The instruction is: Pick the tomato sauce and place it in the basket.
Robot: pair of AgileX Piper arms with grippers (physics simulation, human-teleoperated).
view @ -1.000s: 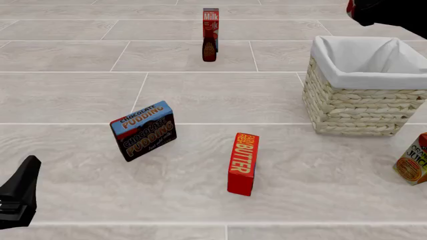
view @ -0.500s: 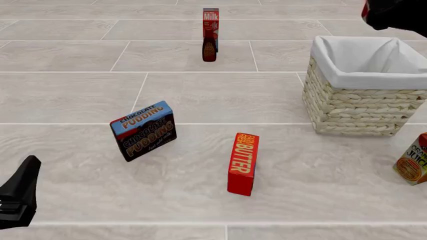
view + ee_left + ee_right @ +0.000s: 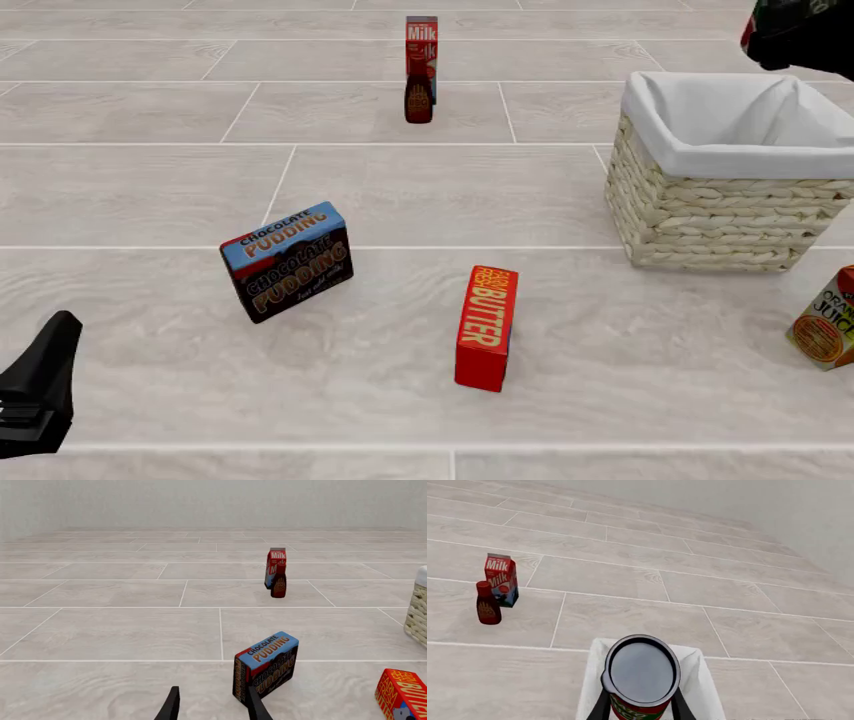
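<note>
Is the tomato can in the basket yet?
Not yet. The tomato sauce is held in the right gripper, up above the basket, whose white lining shows beneath it.

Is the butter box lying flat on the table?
No, in the front view the butter box stands upright on its narrow end.

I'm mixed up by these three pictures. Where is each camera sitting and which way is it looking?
Front view: above and behind the arms, looking forward and down at the basket; left gripper shows.
Left wrist view: behind the left gripper, low, facing the pudding box.
Right wrist view: behind the right gripper, above the basket, holding the tomato sauce.
Shared: every view shows the milk carton.
</note>
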